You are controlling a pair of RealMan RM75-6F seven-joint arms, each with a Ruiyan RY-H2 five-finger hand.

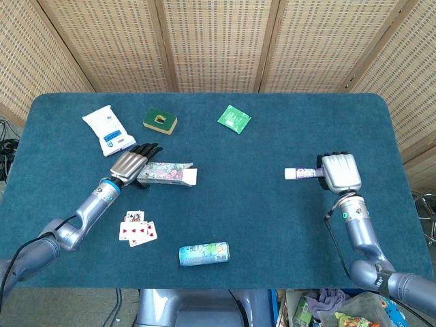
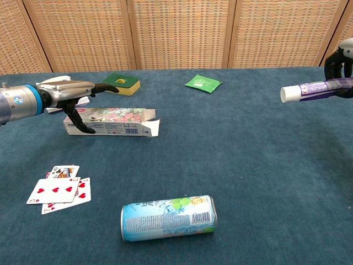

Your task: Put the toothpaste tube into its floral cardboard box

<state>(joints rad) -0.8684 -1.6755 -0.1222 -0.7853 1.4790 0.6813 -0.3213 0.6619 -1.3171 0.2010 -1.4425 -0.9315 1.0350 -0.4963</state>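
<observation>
Chest view cuts the right hand off at the frame edge, so only dark fingers curled over the toothpaste tube show; the tube's white cap points toward the middle of the counter, and the tube is lifted clear of the surface. From the head view the same hand has its silver back to the camera and hides most of the tube, leaving only the capped end sticking out past the fingers.

The left hand lies over the near end of the floral cardboard box, hiding that end; its fingers are spread and extended above the box top, with the thumb down at the box's front face in the chest view. It is not gripping the box, only held open around it. The box's far end, away from this hand, has its flap open.

Behind the left hand a white wipes pack is partly covered by the arm in the chest view. A green sponge and green sachet lie beyond; playing cards and a drink can on its side lie nearer the robot.

A dark teal cloth covers the counter, with woven cane panels behind.
</observation>
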